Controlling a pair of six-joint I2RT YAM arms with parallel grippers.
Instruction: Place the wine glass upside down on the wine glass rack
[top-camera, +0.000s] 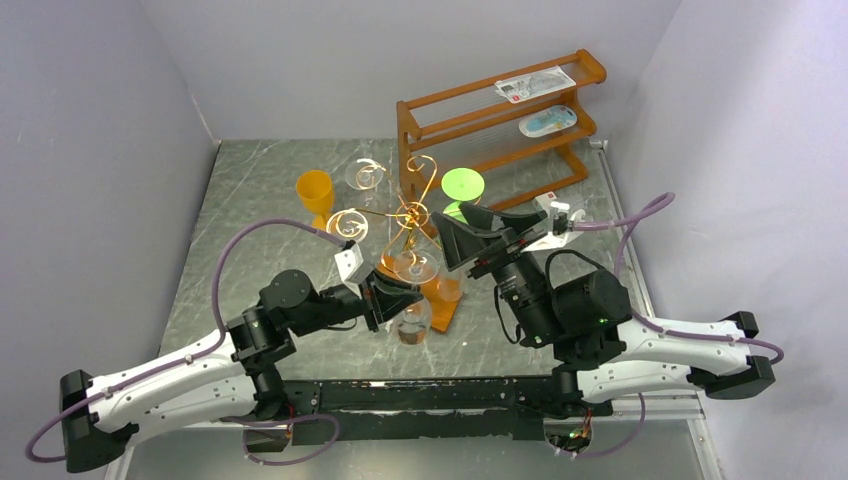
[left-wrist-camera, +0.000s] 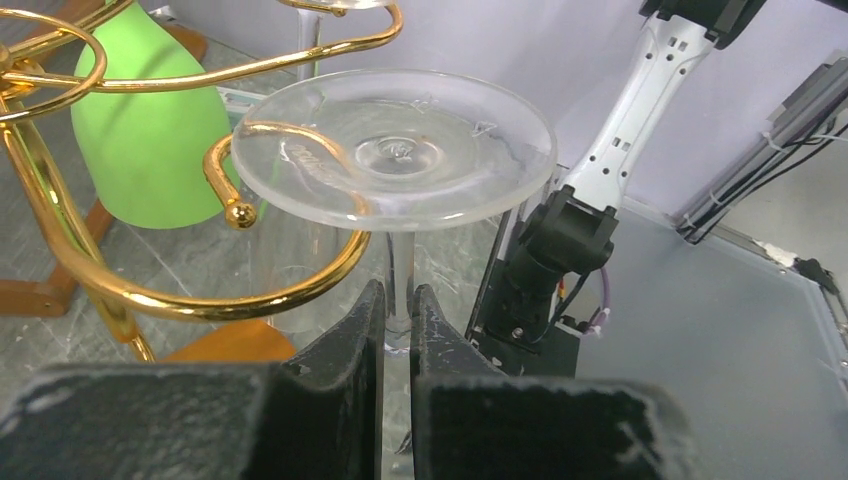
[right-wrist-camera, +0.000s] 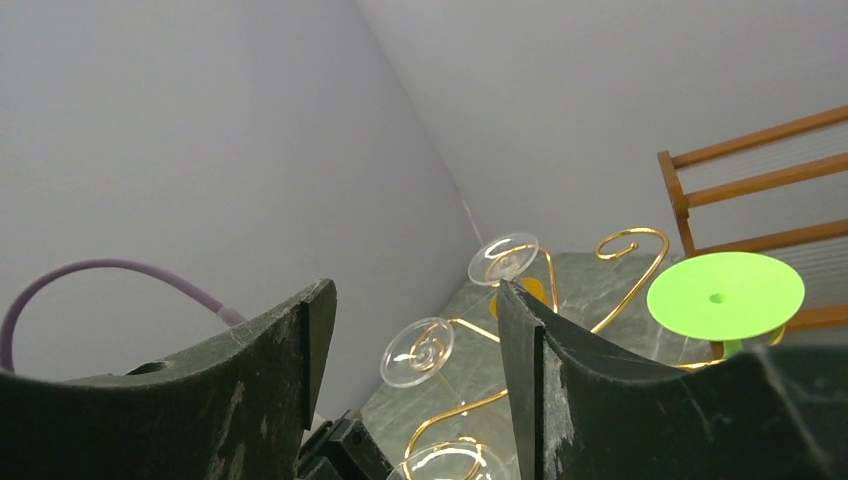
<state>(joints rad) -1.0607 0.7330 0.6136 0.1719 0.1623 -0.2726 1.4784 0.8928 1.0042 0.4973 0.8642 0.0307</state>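
The left pincer (left-wrist-camera: 398, 312) clamps the upright stem of the inverted wine glass (left-wrist-camera: 395, 150), whose foot sits over a curled arm of the rack (left-wrist-camera: 120, 292); the right pincer (right-wrist-camera: 415, 312) gapes empty.

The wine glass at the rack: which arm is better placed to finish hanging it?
Left. The left gripper is shut on the stem of the upturned wine glass, whose foot lies over a scroll of the rack. The right gripper is open and empty.

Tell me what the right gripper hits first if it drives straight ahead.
Probably the wall, straight ahead of the right gripper; depth is unclear.
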